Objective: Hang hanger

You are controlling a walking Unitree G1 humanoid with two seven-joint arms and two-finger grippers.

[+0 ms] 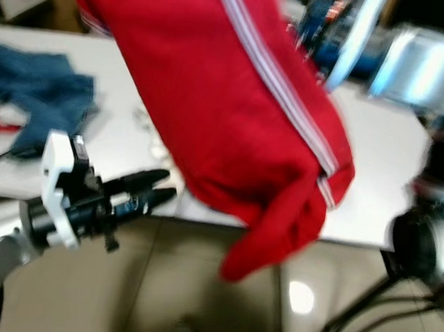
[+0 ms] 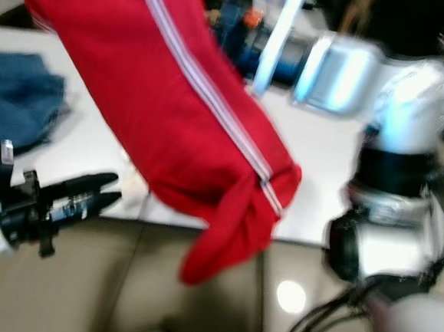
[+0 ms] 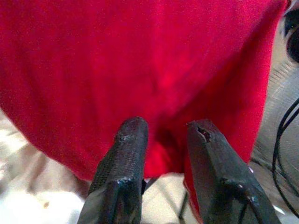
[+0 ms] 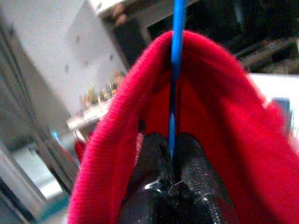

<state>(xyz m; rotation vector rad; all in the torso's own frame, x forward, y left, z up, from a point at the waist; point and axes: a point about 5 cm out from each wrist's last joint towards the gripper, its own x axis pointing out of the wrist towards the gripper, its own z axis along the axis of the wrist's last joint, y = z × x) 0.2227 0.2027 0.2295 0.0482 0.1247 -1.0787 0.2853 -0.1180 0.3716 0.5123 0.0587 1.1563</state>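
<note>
The landmark for this report is the white flat-topped desk (image 1: 112,136).

On the desk's far left portion lies a crumpled blue cloth (image 1: 35,88), apart from the work. Just in front of the desk's near edge the left gripper (image 1: 162,187) is held level, its black jaws narrow with a slim gap between them and nothing held. In the left wrist view these jaws point straight at the hanging fabric, close to it but not touching. Judged from that stance, the left arm is standing by to steady or guide the cloth rather than carry it.

Above the desk's middle, and draping down past its near edge toward the beige tiled floor (image 1: 79,300), hangs a red knitted garment with a white stripe (image 1: 225,112). It is suspended clear of the desk, a sleeve end dangling lowest.

The right wrist view shows the right gripper (image 4: 172,154) with jaws clamped on a thin blue plastic hanger (image 4: 176,60), the red collar folded around both. The right arm's white bracket also shows as a pale blue blur above the desk's far right (image 1: 357,28). The grip near the hanger's neck is presumably chosen so the garment hangs freely during carrying. No rail or hook can be made out; hanging is judged not yet done. Motion blur limits finer detail.
</note>
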